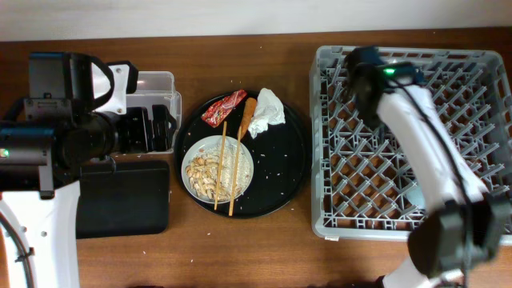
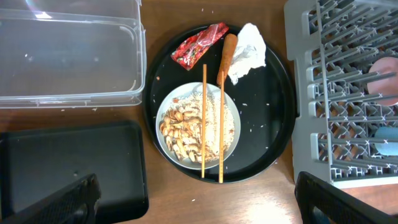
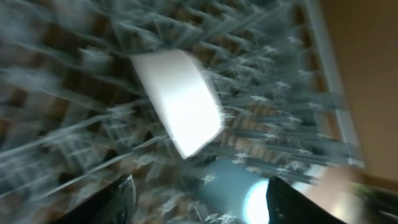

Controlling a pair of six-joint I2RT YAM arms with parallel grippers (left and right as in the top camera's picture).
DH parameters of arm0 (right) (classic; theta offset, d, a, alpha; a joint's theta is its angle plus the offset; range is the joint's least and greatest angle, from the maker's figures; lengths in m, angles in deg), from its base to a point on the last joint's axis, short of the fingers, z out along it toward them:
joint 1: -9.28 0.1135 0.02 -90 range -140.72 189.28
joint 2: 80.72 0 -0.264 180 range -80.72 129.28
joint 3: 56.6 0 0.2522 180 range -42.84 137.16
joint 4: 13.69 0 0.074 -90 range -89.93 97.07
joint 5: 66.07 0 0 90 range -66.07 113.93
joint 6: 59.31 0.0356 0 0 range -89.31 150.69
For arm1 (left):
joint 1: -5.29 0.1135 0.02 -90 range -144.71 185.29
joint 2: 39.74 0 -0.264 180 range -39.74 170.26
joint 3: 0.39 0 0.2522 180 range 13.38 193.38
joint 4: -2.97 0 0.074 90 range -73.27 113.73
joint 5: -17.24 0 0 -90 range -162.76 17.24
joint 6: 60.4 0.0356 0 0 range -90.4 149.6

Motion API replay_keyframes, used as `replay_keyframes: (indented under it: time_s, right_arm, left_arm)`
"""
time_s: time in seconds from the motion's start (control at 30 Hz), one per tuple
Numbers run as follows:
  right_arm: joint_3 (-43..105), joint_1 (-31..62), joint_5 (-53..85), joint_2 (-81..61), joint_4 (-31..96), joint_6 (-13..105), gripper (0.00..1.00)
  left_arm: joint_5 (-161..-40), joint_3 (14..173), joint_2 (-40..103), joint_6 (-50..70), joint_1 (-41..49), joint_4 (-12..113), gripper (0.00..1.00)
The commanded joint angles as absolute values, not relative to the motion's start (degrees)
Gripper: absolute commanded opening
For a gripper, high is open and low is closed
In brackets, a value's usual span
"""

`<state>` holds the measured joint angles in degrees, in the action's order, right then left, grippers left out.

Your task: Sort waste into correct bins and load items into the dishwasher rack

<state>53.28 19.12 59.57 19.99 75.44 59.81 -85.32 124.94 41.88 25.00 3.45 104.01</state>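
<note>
Left fingers (image 2: pixel 68 199) stand apart, empty, by the clear tub (image 2: pixel 68 56). Right fingers (image 3: pixel 118 199) stand apart over the blurred dishwasher rack (image 3: pixel 280 124).

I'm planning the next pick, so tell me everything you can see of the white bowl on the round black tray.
The white bowl is round, shallow and smooth-looking. It sits upright on the round black tray, toward the lower left in the overhead view. Loose rice and beige scraps cover most of its inside. Two wooden chopsticks lie across it, nearly parallel, both ends overhanging the rim. Only these and the tray touch it.
</note>
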Motion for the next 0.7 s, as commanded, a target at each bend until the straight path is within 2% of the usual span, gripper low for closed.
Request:
replay_keyframes:
  time_s: [0.0,0.03,0.1,0.27,0.33,0.37,0.43,0.5,0.57,0.63,0.67]
  right_arm:
    - [56.27,19.56,28.51,9.45,71.97,46.46,0.69]
    - [56.27,19.56,17.54,6.44,70.26,42.09,0.70]
    - [56.27,19.56,9.80,3.84,70.65,41.15,0.71]
    - [56.27,19.38,7.86,3.03,77.28,41.19,0.75]
    - [56.27,19.38,7.88,2.22,76.95,41.21,0.77]
    - [56.29,19.38,7.90,1.61,76.49,41.21,0.77]
    - [56.29,19.38,8.06,0.08,75.53,41.24,0.79]
    - [56.29,19.36,8.30,-0.56,75.81,42.18,0.82]
    - [56.25,19.34,8.25,-0.54,76.86,43.18,0.83]
    - [56.23,19.34,8.25,-0.54,77.36,43.42,0.83]
    - [56.21,19.34,8.27,-0.54,77.45,43.40,0.84]
  left_arm:
    - [-85.36,125.86,41.33,23.95,3.60,103.14,0.99]
    - [-86.59,126.02,41.12,23.99,3.60,101.94,0.99]
    - [-90.04,125.99,41.12,22.75,3.60,100.56,0.99]
    - [-91.50,125.95,42.27,22.53,3.49,98.15,0.99]
    - [-87.85,124.90,45.12,22.53,0.06,100.56,0.89]
    - [-84.05,123.30,46.45,21.92,-2.46,101.52,0.77]
    - [-75.46,116.97,49.03,16.13,-7.90,100.23,0.74]
    - [-74.80,105.58,51.50,14.60,-13.69,91.03,0.71]
    - [-74.83,96.44,54.21,13.48,-15.79,81.96,0.62]
    - [-74.91,92.77,56.57,13.33,-16.09,78.24,0.58]
    - [-75.11,91.22,58.34,13.33,-16.44,76.10,0.52]
